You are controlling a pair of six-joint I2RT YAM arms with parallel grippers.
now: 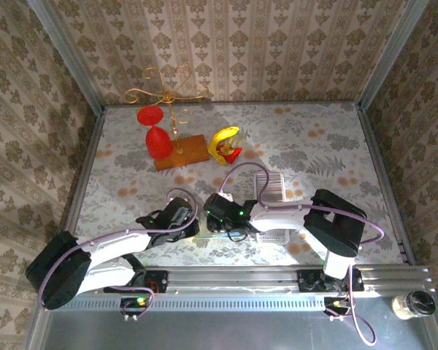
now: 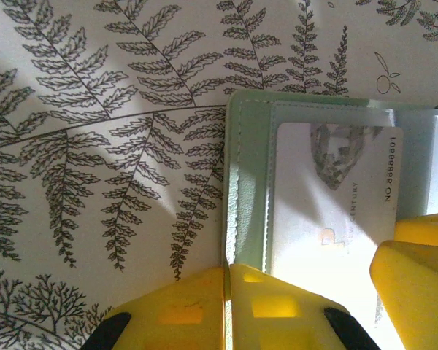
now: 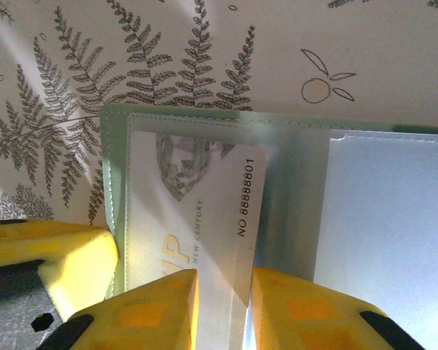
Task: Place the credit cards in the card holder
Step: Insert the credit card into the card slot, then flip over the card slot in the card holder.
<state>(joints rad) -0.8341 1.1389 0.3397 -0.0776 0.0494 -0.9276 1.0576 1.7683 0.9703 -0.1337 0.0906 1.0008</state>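
Your left claw [image 2: 226,281] is closed tight. Its tips sit on the wallet [image 2: 247,182] at the left rim, 6 o'clock in the left wrist view. You can't tell whether it pinches the rim or just presses on it.

The wallet lies open and flat on the table [image 2: 95,146], under both claws, toward 6 o'clock of the tabletop near the arm bases. One card [image 3: 197,211] sits on the wallet's left half, slightly tilted, with its printed number along the 3 o'clock edge.

Your right claw [image 3: 223,292] is narrow, with a slim gap between the fingers. The tips are over the card's bottom edge at 6 o'clock, and the card's lower right corner pokes into the gap, against the right finger. It is not clear whether the claw grips the card.

The strip of cards [image 1: 271,187] lies at 1 o'clock from the claws, near them.
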